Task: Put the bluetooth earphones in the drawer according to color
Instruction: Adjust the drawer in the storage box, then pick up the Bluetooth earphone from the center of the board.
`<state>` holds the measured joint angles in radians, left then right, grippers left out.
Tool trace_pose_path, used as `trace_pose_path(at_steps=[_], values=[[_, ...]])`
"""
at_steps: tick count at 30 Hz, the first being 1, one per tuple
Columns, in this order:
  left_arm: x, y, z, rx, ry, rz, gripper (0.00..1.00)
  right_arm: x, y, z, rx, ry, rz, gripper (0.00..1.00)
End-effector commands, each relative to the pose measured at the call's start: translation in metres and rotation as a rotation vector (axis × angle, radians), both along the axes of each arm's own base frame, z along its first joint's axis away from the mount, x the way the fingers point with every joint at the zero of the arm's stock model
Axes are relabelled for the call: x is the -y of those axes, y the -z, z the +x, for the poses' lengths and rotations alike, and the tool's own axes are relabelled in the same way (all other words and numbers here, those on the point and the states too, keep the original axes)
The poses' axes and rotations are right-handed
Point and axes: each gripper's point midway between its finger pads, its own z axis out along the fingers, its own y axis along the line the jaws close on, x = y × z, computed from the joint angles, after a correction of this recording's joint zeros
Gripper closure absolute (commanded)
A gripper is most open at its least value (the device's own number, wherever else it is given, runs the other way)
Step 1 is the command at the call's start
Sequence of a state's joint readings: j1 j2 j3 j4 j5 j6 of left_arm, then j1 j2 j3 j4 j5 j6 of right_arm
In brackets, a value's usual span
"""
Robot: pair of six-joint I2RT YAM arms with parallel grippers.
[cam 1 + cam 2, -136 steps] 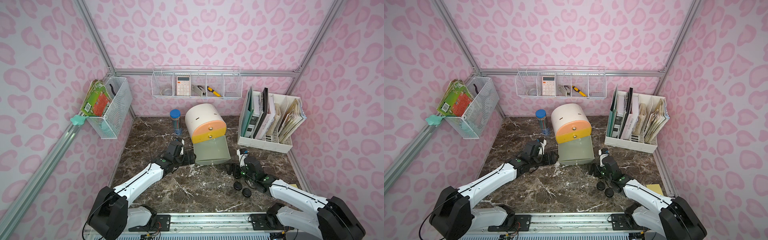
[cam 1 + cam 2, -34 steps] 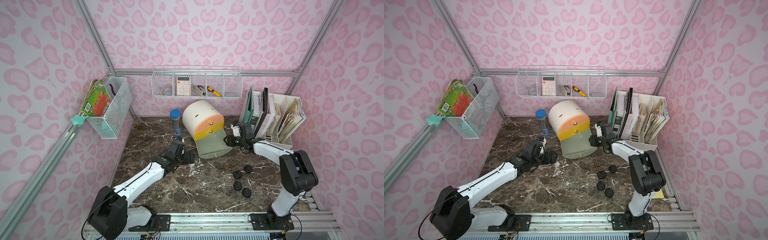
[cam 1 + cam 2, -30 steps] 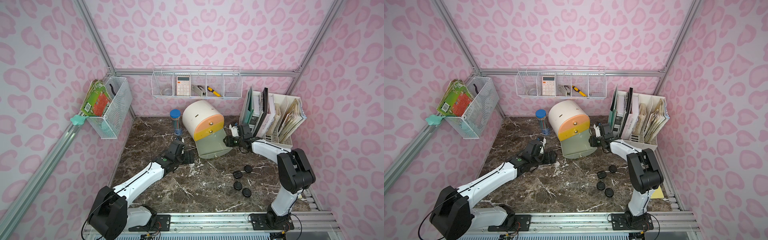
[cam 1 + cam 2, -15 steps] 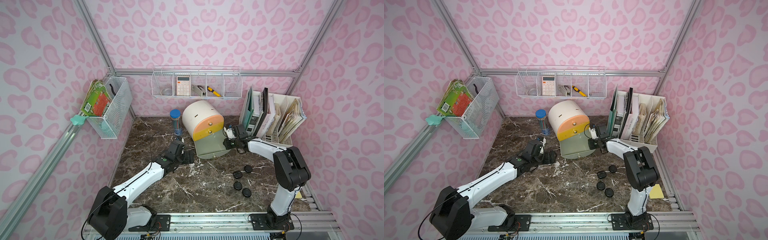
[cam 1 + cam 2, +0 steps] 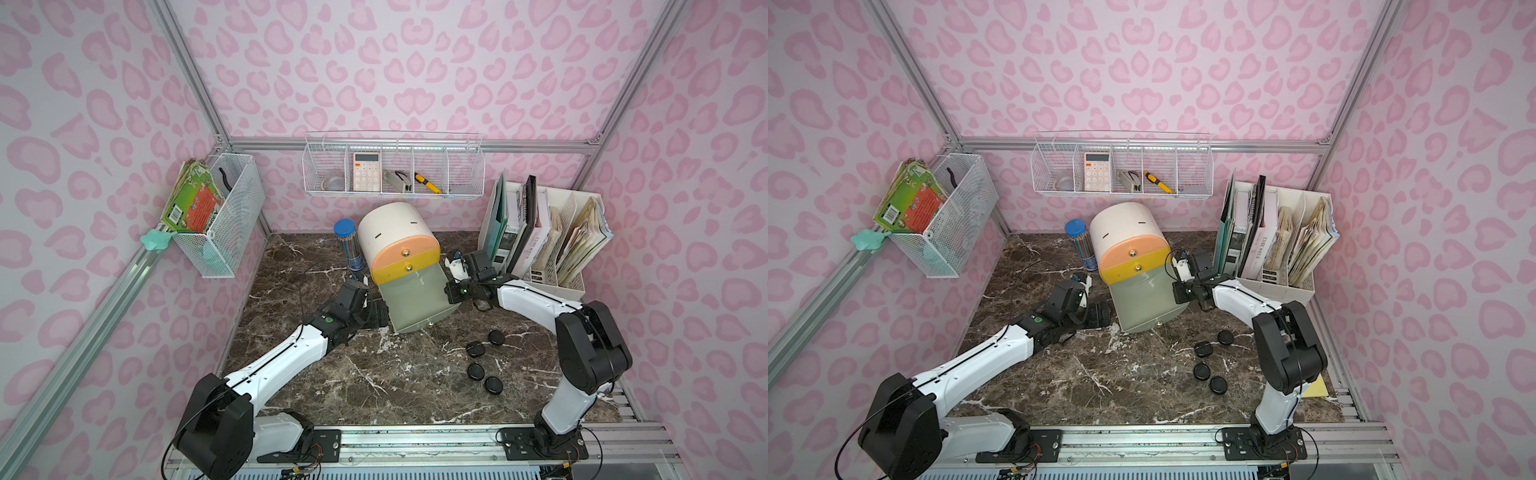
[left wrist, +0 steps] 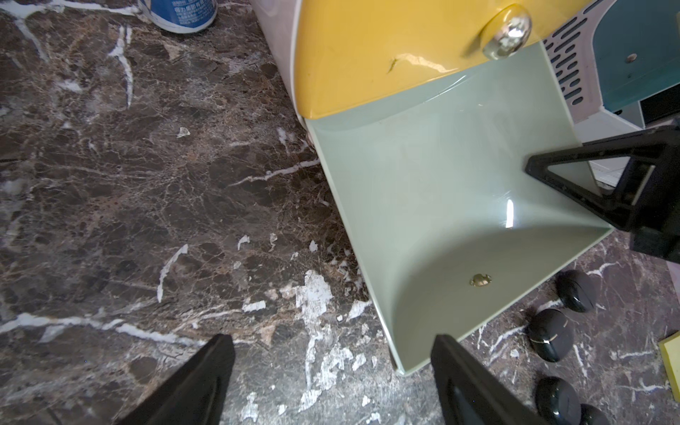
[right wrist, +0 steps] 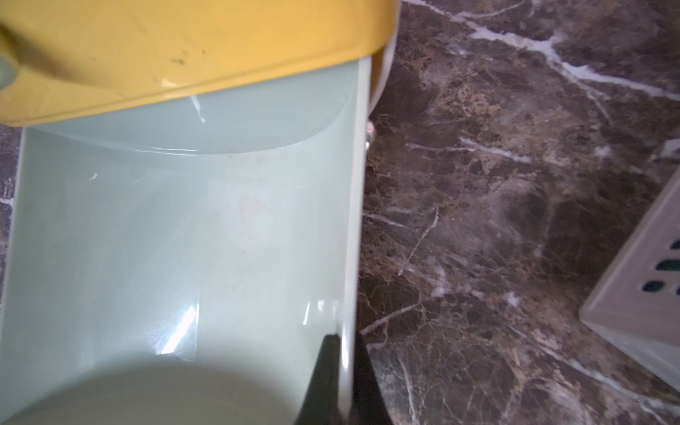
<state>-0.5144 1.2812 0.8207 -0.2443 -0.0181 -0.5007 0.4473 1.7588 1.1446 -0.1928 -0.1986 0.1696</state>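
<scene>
right claw (image 7: 342,344): narrow, pinching drawer (image 5: 411,297) side wall; black cases (image 5: 476,348): behind it, toward its own base; left claw (image 6: 331,338): wide, empty, farther, across the drawer

Blue-lidded pencil tube (image 5: 351,250), white file rack (image 5: 575,281), calculator (image 5: 366,171) in back-wall wire basket (image 5: 473,174).

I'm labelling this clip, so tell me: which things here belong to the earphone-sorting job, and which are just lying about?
Job: black earphone cases, cabinet, open grey-green drawer, right gripper (jaws shut on its side wall), left gripper (jaws open).
Lying about: pencil tube, file rack, calculator, mesh basket.
</scene>
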Motion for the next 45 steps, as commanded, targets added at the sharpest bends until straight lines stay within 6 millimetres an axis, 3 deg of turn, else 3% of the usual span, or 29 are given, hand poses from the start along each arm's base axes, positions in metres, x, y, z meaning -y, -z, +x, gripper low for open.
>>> trace_pose_path(at_steps=[1, 11, 19, 27, 33, 41, 45], values=[[-0.001, -0.001, -0.001, -0.003, 0.002, 0.008, 0.11, -0.004, -0.003, 0.006, 0.015, 0.008, 0.016, 0.95], [-0.002, 0.000, -0.001, -0.004, 0.003, 0.011, 0.11, -0.007, 0.002, 0.022, 0.010, 0.009, 0.022, 0.94], [-0.002, -0.001, -0.001, -0.001, 0.002, 0.011, 0.11, 0.002, -0.001, 0.028, 0.031, 0.025, 0.009, 0.68], [-0.004, -0.003, -0.002, 0.014, -0.004, 0.005, 0.11, 0.011, -0.038, 0.024, 0.117, 0.070, 0.040, 0.50], [-0.012, -0.013, -0.005, 0.065, -0.036, -0.007, 0.11, 0.022, -0.061, 0.005, 0.151, 0.105, 0.074, 0.37], [-0.021, -0.024, -0.010, 0.132, -0.078, -0.045, 0.11, 0.041, -0.056, -0.048, 0.124, 0.154, 0.105, 0.27], [-0.024, -0.023, -0.010, 0.139, -0.093, -0.043, 0.11, 0.049, -0.040, -0.076, 0.073, 0.199, 0.086, 0.24]])
